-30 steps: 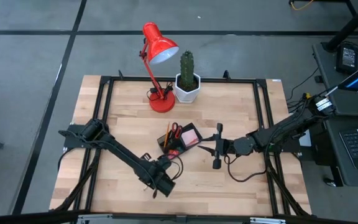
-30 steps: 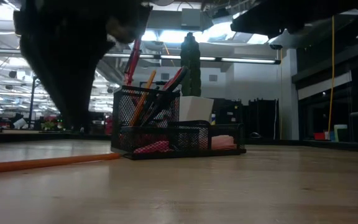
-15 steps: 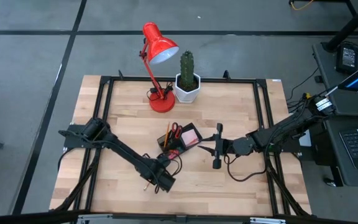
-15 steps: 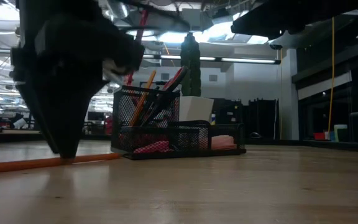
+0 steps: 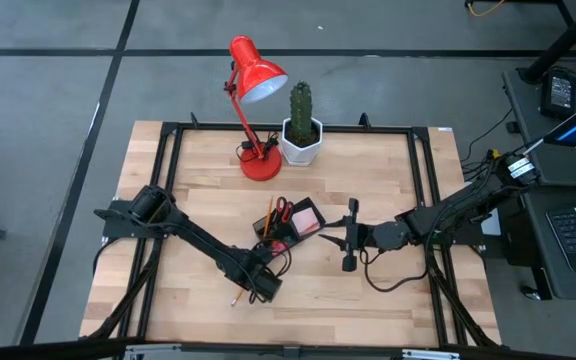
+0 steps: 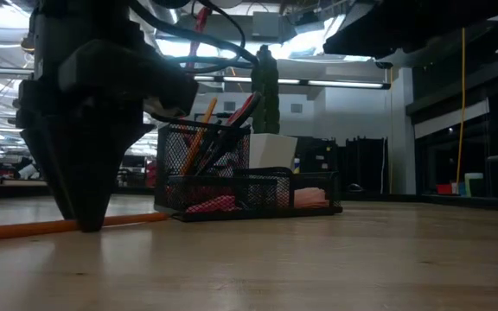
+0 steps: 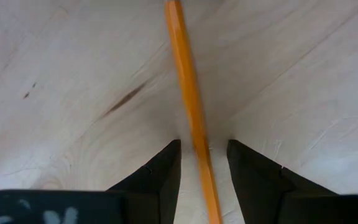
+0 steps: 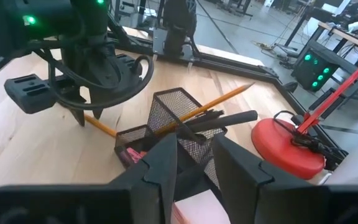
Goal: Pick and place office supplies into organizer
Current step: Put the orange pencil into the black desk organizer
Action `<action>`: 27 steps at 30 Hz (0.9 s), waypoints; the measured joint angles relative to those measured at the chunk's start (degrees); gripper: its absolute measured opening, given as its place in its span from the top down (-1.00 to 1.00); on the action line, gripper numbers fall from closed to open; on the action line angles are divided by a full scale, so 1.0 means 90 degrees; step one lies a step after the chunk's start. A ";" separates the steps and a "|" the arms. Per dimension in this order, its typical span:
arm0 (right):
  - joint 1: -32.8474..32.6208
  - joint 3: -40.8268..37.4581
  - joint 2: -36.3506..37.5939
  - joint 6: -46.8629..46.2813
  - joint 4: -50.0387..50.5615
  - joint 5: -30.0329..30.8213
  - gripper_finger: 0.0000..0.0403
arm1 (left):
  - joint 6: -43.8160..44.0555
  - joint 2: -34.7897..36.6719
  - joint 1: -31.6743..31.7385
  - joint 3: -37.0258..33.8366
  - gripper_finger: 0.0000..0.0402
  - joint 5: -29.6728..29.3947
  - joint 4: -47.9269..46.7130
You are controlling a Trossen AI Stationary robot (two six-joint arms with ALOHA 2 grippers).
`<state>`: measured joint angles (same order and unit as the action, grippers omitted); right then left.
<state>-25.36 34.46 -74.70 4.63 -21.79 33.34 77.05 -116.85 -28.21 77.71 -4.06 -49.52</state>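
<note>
So the loose orange pencil (image 7: pixel 190 106) is lying flat on the wooden table (image 5: pixel 368 180), off to the near-left of the organizer (image 5: pixel 290 224) with its far end right up by the organizer's edge. The left gripper (image 7: pixel 202 158) is right down on it, fingertips pointing at the table, one finger on each side of the pencil with a narrow gap left; they sit just beside the shaft, and I honestly can't tell if they're pinching it yet. From table level, the pencil's a long orange line on the wood with the big dark gripper standing over it.

The organizer is a black mesh tray roughly mid-table. Its tall cup holds another orange pencil (image 6: pixel 199 132), a black pen (image 8: pixel 225 119) and the red-handled scissors (image 5: pixel 281 209), all leaning. The pink sticky-note pad (image 5: pixel 307 218) sits in the low compartment on the right-arm side.

The right gripper (image 5: pixel 348 236) hangs just beside the organizer on its right, fingers a little apart, nothing in them.

Behind all that, near the far edge: a red desk lamp (image 5: pixel 253 90) and a cactus (image 5: pixel 300 105) in a white pot.
</note>
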 joint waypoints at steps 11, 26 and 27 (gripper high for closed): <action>0.0000 0.0000 0.0000 -0.0010 0.0025 0.0000 0.46 | -0.0257 -0.0004 -0.0005 -0.0005 0.64 0.0074 0.0032; 0.0000 0.0000 0.0000 -0.0010 0.0035 0.0000 0.46 | -0.0943 -0.0009 -0.0015 -0.0015 0.76 0.0184 0.0016; 0.0000 0.0000 0.0000 -0.0010 0.0035 0.0000 0.46 | -0.1006 -0.0009 -0.0015 -0.0015 0.76 0.0188 0.0015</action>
<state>-25.36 34.46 -74.70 4.54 -21.47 33.34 68.00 -116.92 -28.34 77.58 -2.37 -49.39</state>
